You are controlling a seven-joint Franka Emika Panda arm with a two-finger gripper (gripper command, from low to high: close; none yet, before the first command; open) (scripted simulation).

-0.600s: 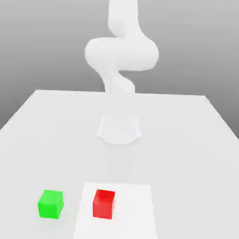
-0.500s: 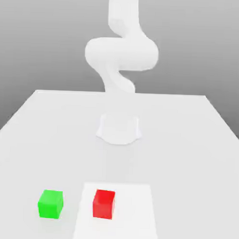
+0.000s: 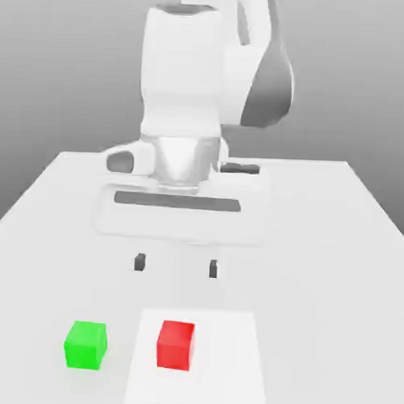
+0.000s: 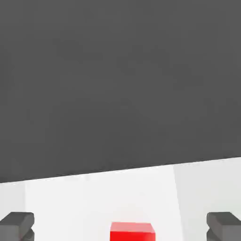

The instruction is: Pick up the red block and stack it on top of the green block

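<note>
nothing is stacked: the red cube (image 3: pixel 175 346) sits lower centre of the exterior view, the green cube (image 3: pixel 85 345) lower left. the two-finger gripper (image 3: pixel 177 266) is wide open, empty; grasp, lift and stacking all remain.

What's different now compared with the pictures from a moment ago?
The arm has swung down and forward: its gripper now hangs in front of the base, above and behind the blocks in the exterior view, its two fingers wide apart. Nothing has been taken hold of. The red block still sits on the white square, the green block beside that square.
</note>
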